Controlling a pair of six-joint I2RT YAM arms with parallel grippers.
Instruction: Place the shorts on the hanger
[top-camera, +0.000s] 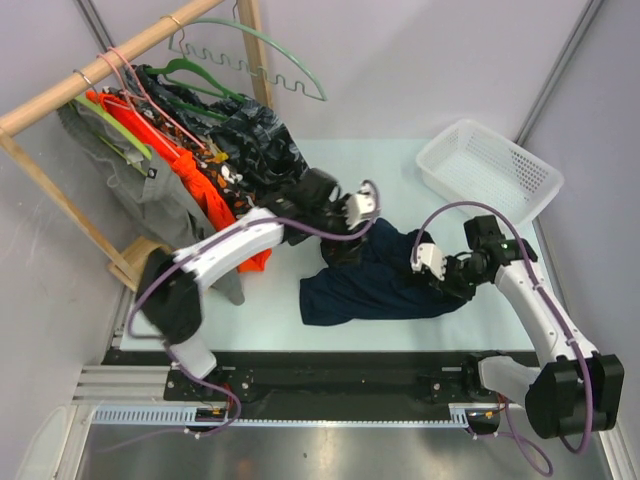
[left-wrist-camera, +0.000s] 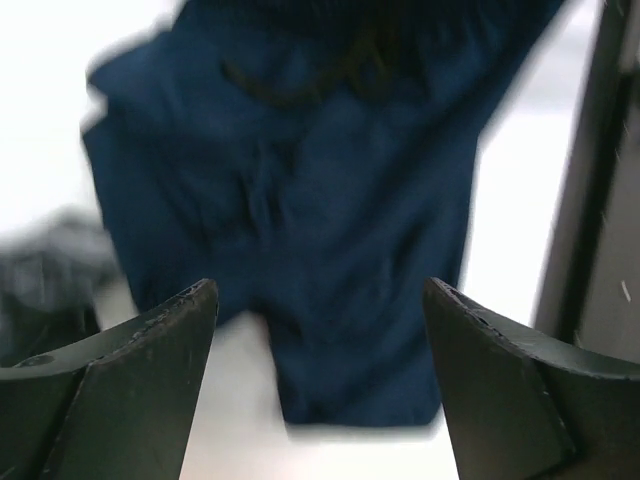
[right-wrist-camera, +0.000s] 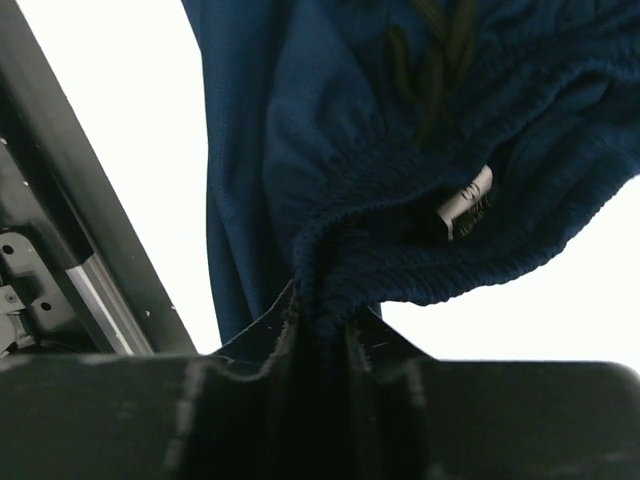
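Shorts (top-camera: 385, 280), dark navy and rumpled, lie on the pale counter (top-camera: 270, 310) just off the centre of the overhead view, toward 4 o'clock. One leg spreads to 8 o'clock, and the waistband end is bunched up at 3 o'clock.

The right claw (top-camera: 424, 262) is clamped on that waistband. In its wrist view the jaws are pinched together on a fold of gathered elastic (right-wrist-camera: 320, 300), with the cloth lifted and hanging away from them. A small white label (right-wrist-camera: 466, 200) shows inside the band at 2 o'clock from the pinch.

The left claw (top-camera: 352, 225) sits over the shorts' upper edge at 10 o'clock from the right one. Its jaws stand wide apart, and its wrist view shows blurred navy cloth (left-wrist-camera: 320, 200) beyond the two dark fingers (left-wrist-camera: 150, 340).

The hanger (top-camera: 270, 70), pale mint with a wavy bottom bar, hangs from the wooden rail (top-camera: 120, 60) at 11 o'clock, well apart from the shorts. An orange garment (top-camera: 170, 165) and a black-and-grey patterned garment (top-camera: 250, 140) hang beside it. A white basket (top-camera: 490, 165) stands at 2 o'clock.
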